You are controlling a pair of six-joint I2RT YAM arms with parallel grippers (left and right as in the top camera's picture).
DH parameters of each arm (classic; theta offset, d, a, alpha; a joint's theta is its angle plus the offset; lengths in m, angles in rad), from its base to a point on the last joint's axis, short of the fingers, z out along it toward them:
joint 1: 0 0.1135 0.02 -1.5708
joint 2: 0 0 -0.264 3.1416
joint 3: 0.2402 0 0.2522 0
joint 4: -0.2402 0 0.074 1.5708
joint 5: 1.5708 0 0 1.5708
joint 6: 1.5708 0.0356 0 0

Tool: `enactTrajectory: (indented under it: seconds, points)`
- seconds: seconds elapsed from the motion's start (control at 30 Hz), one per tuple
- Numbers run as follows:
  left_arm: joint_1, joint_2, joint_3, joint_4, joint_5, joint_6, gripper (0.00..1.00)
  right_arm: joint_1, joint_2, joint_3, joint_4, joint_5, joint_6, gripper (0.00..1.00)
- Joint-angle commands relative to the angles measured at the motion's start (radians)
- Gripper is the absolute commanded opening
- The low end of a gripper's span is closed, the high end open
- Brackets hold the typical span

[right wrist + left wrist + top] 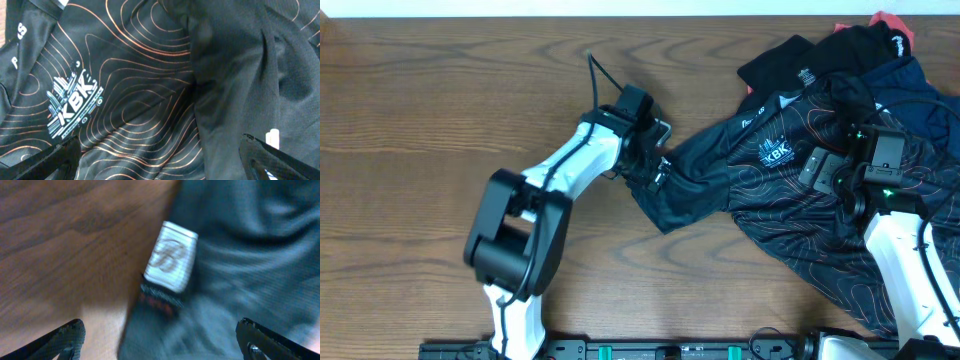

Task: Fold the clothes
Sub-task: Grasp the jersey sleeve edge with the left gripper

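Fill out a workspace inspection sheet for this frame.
Surface: wooden table.
Job's things: patterned shirt lying unfolded; clothes pile behind it at the right.
Clutter: nothing seen.
Grippers: left tool open over the shirt's white label; right tool open above the shirt's KBK print.
Cables: black cable rising from the left arm.
Surroundings: base rail along the near edge.

A dark jersey with orange contour lines and a white KBK logo (790, 190) lies spread over the right half of the brown wooden counter (440, 90), with one sleeve stretched leftward. The left gripper (658, 165) sits at that sleeve's end, and its jaws cannot be made out from above. The right gripper (832, 172) is over the jersey's chest, just beside the logo. A heap of black, navy and coral-red clothes (865, 55) touches the jersey's far edge.
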Motion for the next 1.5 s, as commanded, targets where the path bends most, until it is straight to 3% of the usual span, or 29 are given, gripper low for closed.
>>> enactTrajectory:
  seconds: [0.0,0.07,0.2,0.37,0.53,0.57,0.6,0.77,0.93,1.03,1.23,1.37,1.47]
  points:
    - [0.003,0.035,0.019,0.014,-0.019,0.020,0.98,-0.007,-0.005,0.009,-0.007,0.010,0.019,0.99]
    - [0.000,0.042,0.020,0.010,-0.019,0.020,0.96,-0.007,-0.005,0.009,-0.007,0.010,0.019,0.99]
    - [0.000,0.042,0.019,-0.011,-0.014,0.019,0.63,-0.007,-0.005,0.009,-0.007,0.010,0.020,0.99]
    - [-0.012,0.042,0.020,-0.043,-0.014,0.019,0.37,-0.007,-0.005,0.009,-0.007,0.010,0.019,0.98]
    - [-0.034,0.042,0.020,-0.097,-0.012,0.020,0.31,-0.007,-0.005,0.009,-0.008,0.010,0.020,0.96]
    - [-0.038,0.042,0.020,-0.104,-0.012,0.020,0.26,-0.007,-0.005,0.009,-0.008,0.010,0.020,0.95]
    - [-0.043,0.042,0.020,-0.111,-0.013,0.020,0.08,-0.007,-0.005,0.009,-0.008,0.010,0.020,0.94]
    - [-0.034,-0.004,0.053,-0.112,-0.012,0.018,0.06,-0.007,-0.005,0.009,-0.011,0.010,0.019,0.88]
    - [0.012,-0.129,0.176,-0.111,-0.012,-0.014,0.06,-0.007,-0.005,0.009,-0.012,0.011,-0.012,0.71]
    - [0.059,-0.228,0.266,-0.111,-0.029,-0.035,0.06,-0.007,-0.005,0.009,-0.012,0.046,-0.011,0.71]
    - [0.240,-0.393,0.306,-0.133,-0.154,-0.188,0.06,-0.007,-0.005,0.009,-0.013,0.056,-0.011,0.71]
    - [0.399,-0.418,0.306,-0.267,-0.190,-0.297,0.06,-0.007,-0.005,0.009,-0.014,0.059,-0.012,0.72]
    - [0.468,-0.404,0.284,-0.360,-0.190,-0.315,0.06,-0.007,-0.005,0.009,-0.016,0.059,-0.036,0.72]
